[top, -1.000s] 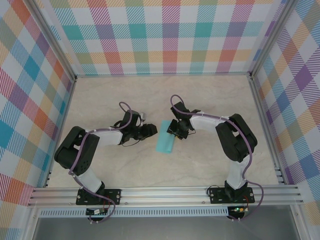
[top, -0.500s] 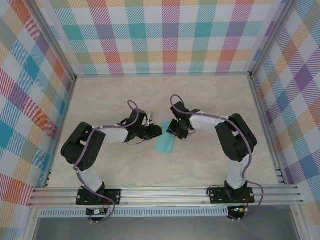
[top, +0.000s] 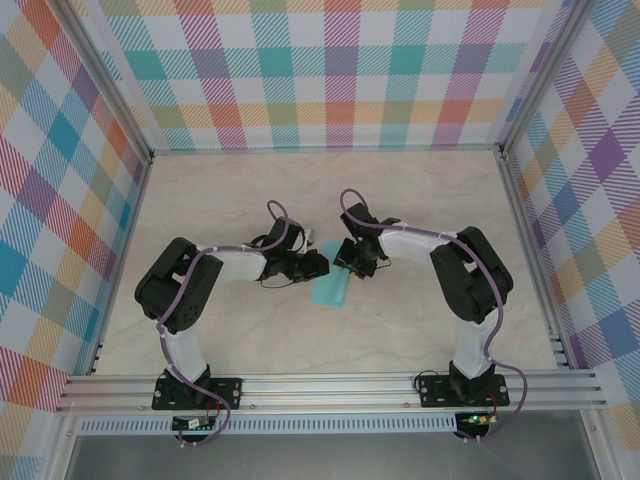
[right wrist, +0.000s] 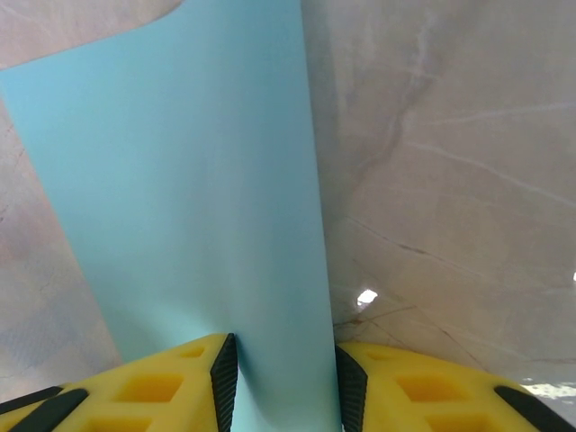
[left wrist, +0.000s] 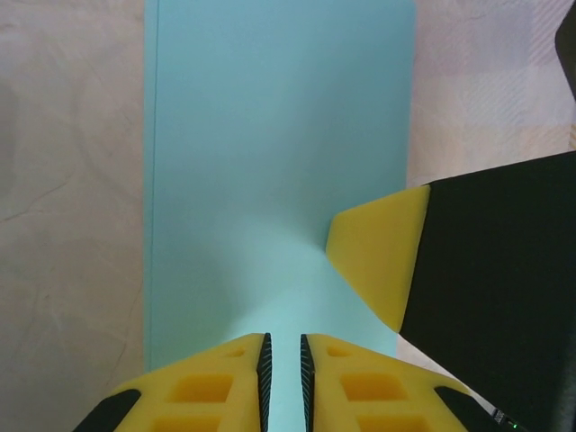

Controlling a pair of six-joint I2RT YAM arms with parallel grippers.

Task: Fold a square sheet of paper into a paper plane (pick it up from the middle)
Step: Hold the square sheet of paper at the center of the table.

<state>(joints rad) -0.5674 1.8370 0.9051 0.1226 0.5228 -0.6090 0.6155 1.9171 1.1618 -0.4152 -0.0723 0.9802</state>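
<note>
While the top view lays out the whole scene, the square sheet of paper [top: 330,289] reads there as a narrow turquoise strip lying on the pale marbled table [top: 220,190], tilted a little, with its far end between the two arms' tips. The left hand [top: 320,266] comes at that end from the left and the right hand [top: 348,262] from the right. The two stand close together, but from this height their fingers are too small to judge.

The left wrist view settles its own side. The two yellow pads [left wrist: 216,378] stand almost together with a thin slit between them, and the paper lies below them and shows through that slit, so this hand is still closing above the sheet. Just beside it, at the right of the same view, a yellow fingertip [left wrist: 373,256] of the other hand rests against the paper's edge.

In the right wrist view the sheet stretches away as a smooth blue band, one long edge straight and the far corner curling. The near end fills the gap between that hand's black-edged pads [right wrist: 162,387], which stand moderately apart and are not closed on the paper.

Plaid walls [top: 340,70] enclose the table.
</note>
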